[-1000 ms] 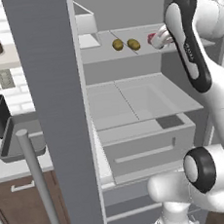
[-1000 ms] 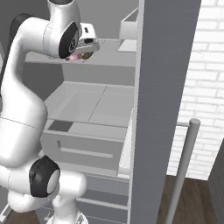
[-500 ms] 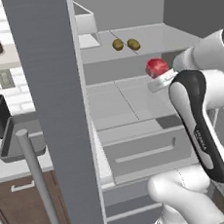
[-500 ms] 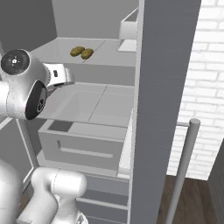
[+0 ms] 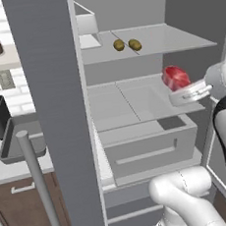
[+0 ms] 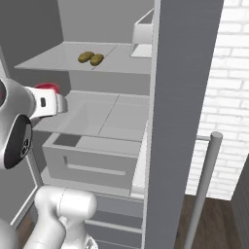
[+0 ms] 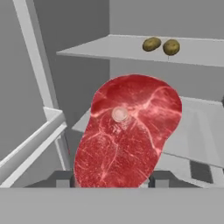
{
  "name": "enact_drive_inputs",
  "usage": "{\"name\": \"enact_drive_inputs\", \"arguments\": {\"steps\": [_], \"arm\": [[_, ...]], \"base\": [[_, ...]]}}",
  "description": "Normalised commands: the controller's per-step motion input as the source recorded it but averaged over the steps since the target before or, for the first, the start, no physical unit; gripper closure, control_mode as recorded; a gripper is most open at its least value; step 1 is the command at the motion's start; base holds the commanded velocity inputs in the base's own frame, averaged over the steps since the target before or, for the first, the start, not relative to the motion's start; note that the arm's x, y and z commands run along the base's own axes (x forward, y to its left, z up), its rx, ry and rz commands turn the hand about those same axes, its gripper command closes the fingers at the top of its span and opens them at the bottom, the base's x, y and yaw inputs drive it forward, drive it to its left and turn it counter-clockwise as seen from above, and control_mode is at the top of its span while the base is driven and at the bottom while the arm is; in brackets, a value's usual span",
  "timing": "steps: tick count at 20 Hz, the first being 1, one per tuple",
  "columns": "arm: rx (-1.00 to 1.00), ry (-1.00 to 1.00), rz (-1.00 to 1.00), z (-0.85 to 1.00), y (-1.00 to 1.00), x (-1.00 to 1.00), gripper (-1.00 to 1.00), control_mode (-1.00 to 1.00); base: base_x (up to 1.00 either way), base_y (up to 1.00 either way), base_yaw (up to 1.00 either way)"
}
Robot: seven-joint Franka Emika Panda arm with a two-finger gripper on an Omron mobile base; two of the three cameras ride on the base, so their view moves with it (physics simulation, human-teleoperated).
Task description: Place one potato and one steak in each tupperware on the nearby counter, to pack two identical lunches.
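item, your gripper [image 7: 113,181]: jaws clenched on one steak [image 7: 127,138], carried in front of the open fridge's middle shelf [image 5: 134,105]. two potatoes [image 5: 127,45] unpicked on the upper shelf [image 5: 176,39]. one dark tupperware [image 5: 19,139] on the pale counter [image 5: 12,167] left of the fridge, apparently unfilled. judged: packing barely begun.

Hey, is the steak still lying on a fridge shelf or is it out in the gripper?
Off the shelf. The steak stands on edge in the gripper, held in the air in front of the fridge shelves.
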Motion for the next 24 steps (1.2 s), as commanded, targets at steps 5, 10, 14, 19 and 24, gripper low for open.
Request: {"name": "enact_drive_inputs", "arguments": {"steps": [5,10,14,19,24], "arm": [[0.13,0.12,0.05,0.19,0.00,-1.00,1.00,-1.00],[0.03,0.14,0.08,0.00,0.03,-1.00,1.00,-1.00],[0.14,0.02,-0.03,0.00,0.10,-0.75,1.00,1.00],[0.00,0.00,0.00,0.00,0.00,0.00,1.00,1.00],[0.00,0.00,0.00,0.00,0.00,0.00,1.00,1.00]], "base": [[0.00,0.00,0.00],[0.00,0.00,0.00],[-0.25,0.00,-0.02],[-1.00,0.00,-0.01],[-0.51,0.39,-0.05]]}}
